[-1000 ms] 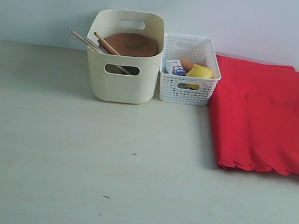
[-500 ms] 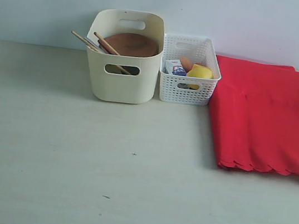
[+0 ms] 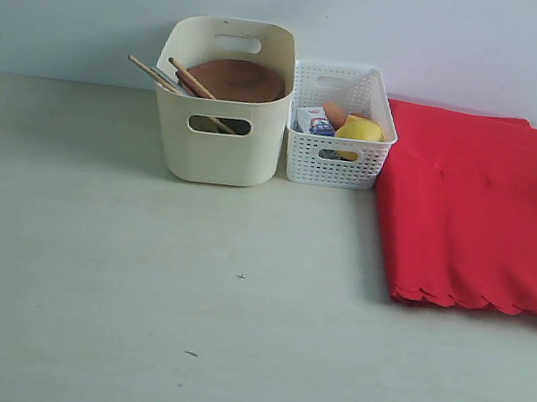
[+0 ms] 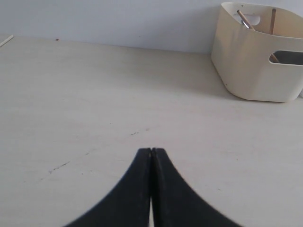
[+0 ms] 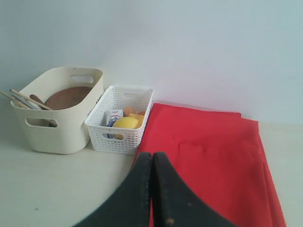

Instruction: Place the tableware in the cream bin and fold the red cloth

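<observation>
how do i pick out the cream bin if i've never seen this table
Look at the back of the pale table, beside the red cloth. Two containers stand side by side there; the cream bin is the one farther from the cloth. Unlike the shorter white lattice basket, it is smooth-walled with oval handle holes.

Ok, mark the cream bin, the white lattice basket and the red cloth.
cream bin [image 3: 216, 158], exterior view, on its front wall below the handle cut-out.
white lattice basket [image 3: 309, 165], exterior view, on its front lattice wall.
red cloth [image 3: 479, 212], exterior view, on the middle of its top layer.
</observation>
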Controlling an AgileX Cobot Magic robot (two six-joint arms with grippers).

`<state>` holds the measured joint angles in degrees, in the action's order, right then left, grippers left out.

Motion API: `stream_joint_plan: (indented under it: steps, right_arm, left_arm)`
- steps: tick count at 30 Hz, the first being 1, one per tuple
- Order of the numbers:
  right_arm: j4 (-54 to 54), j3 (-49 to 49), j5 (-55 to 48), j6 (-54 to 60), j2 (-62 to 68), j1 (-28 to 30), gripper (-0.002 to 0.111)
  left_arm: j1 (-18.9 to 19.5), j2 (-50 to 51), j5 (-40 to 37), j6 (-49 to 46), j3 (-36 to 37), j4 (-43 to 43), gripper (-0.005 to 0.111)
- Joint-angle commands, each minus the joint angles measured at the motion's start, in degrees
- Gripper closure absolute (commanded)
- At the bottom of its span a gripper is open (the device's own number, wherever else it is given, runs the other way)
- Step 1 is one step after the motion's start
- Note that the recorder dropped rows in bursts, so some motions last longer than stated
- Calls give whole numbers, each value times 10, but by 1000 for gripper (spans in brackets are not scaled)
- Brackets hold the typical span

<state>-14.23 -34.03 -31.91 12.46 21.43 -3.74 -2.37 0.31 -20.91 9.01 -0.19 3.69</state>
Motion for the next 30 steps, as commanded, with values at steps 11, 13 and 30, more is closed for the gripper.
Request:
stream_joint_plan:
  steps: [11,13,30]
  right_arm:
    - [122,165,151,-104,-50,-3,108]
    - [168,194,163,-149,-75,-3,108]
    - [219,340,184,-181,-214,2,108]
  left_arm:
    - [1,-3,5,0,2,0,107]
    - [1,-3,5,0,2,0,107]
    - [1,-3,5,0,2,0,107]
